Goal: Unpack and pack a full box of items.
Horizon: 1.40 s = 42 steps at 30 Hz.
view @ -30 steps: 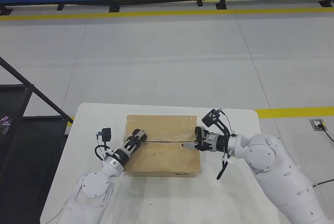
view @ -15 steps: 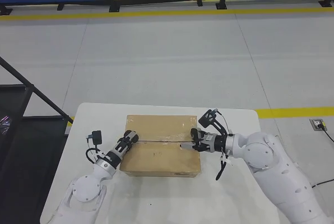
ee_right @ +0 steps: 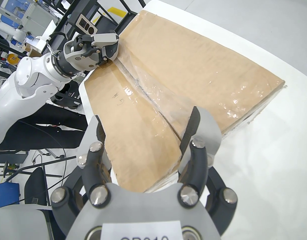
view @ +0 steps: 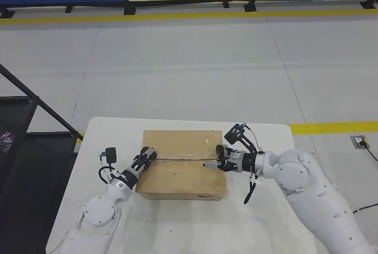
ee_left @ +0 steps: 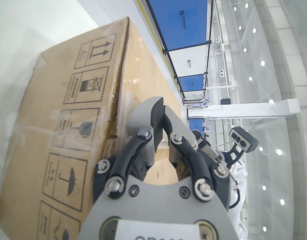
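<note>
A taped brown cardboard box [view: 184, 164] lies closed in the middle of the white table [view: 259, 216]. Its two top flaps meet at a centre seam covered with wrinkled clear tape [ee_right: 143, 91]. My left gripper [view: 149, 154] rests on the box's left end at the seam, its fingers [ee_left: 156, 116] pressed together with nothing between them. In the right wrist view the left gripper [ee_right: 110, 46] sits at the far end of that seam. My right gripper [ee_right: 147, 126] is open at the box's right end [view: 209, 165], its fingers either side of the near flap's end [ee_right: 143, 151].
A black metal frame [view: 11, 146] stands off the table's left side. Bare table surface lies in front of the box [view: 195, 222] and to its right. The box's side facing the left wrist carries printed handling symbols [ee_left: 75, 101].
The left arm has drawn back a little toward the box's left edge, its gripper still on the seam. The right gripper has crept slightly left along the seam.
</note>
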### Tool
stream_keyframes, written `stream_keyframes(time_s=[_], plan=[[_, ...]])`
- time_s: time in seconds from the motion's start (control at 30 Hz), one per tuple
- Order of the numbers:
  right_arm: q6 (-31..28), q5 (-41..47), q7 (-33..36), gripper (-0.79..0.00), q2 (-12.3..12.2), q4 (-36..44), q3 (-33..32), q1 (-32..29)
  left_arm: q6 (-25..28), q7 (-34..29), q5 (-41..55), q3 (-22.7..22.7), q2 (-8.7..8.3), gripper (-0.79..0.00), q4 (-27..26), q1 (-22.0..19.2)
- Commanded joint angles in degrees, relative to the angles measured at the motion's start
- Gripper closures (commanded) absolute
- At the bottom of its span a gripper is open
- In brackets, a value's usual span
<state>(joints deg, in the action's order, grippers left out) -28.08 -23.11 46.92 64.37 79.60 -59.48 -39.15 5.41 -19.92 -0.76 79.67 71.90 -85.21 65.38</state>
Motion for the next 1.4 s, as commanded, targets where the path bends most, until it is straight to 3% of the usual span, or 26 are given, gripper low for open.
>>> stream_keyframes(time_s=[0.0,0.4,0.83,1.37], plan=[[0.0,0.0,-0.1,-0.643,0.0,0.0,0.1,0.0,0.4,-0.1,0.2,0.3,-0.06,-0.095,-1.2,0.5],[0.0,-0.1,-0.3,-0.628,0.1,0.1,0.6,0.2,-0.2,0.2,-0.7,1.0,-0.30,-0.046,-10.9,3.1],[0.1,-0.4,-0.1,-0.625,-0.2,0.6,0.2,-0.3,-4.3,0.0,-1.6,-6.4,1.01,0.000,-0.2,-5.7],[0.6,-0.3,-0.2,-0.622,0.1,0.4,1.3,1.0,-4.0,-3.5,-4.7,-3.2,-0.05,-0.012,-4.6,-0.7]])
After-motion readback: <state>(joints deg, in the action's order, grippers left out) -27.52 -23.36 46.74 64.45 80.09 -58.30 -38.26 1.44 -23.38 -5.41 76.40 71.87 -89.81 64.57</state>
